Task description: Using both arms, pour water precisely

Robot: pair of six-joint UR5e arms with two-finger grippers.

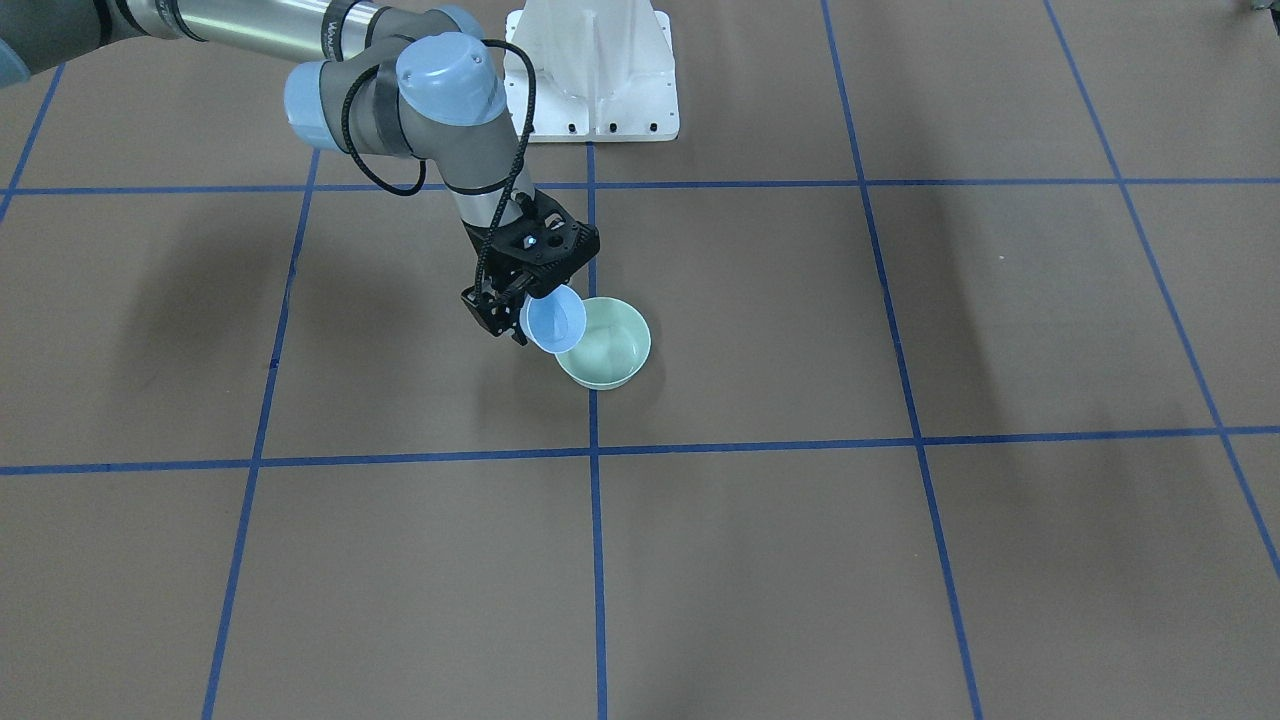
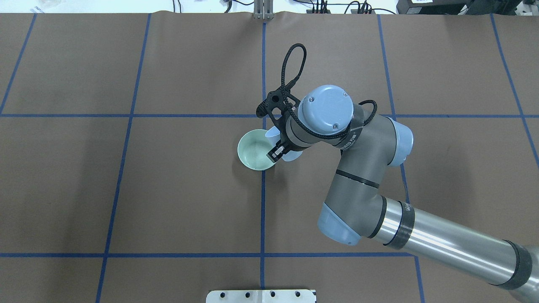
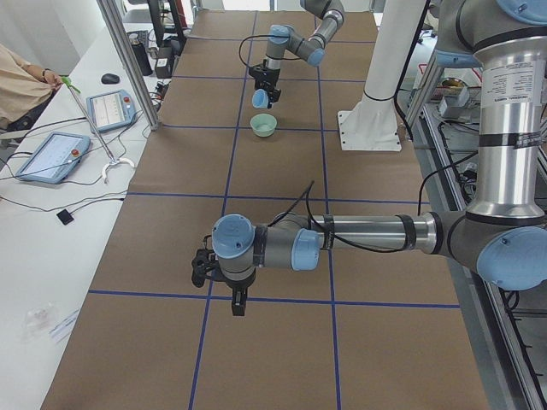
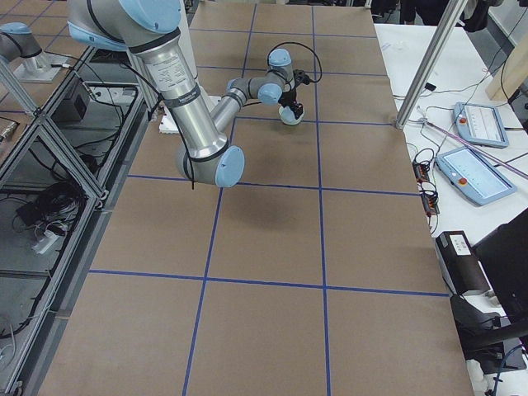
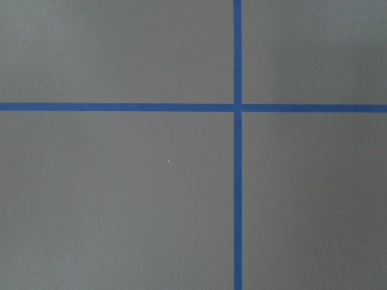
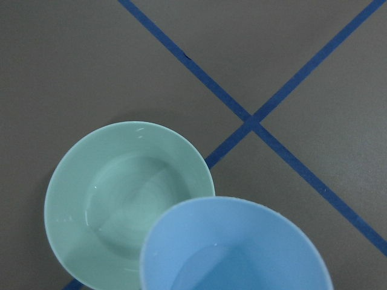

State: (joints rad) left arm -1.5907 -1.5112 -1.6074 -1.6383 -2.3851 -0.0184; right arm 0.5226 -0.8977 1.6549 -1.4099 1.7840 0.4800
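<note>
My right arm (image 2: pixel 362 168) reaches to the table's middle. Its gripper (image 1: pixel 517 318) is closed around the sides of a light blue cup (image 1: pixel 555 320). The cup is tilted, with its lip over the near edge of a pale green bowl (image 1: pixel 612 345). In the right wrist view the cup (image 6: pixel 236 248) overlaps the bowl (image 6: pixel 115 199). Faint glints and a ripple ring of water (image 6: pixel 118 214) show in the bowl's bottom. My left arm (image 3: pixel 367 235) hangs low over bare table far from the bowl. I cannot tell whether its gripper (image 3: pixel 238 301) is open or shut.
The white bolted pedestal (image 1: pixel 595 80) stands just behind the bowl. Blue tape lines (image 5: pixel 237 181) cross the brown table cover. Operator tablets (image 3: pixel 51 154) and a metal post (image 3: pixel 128 60) stand beyond the table's far side.
</note>
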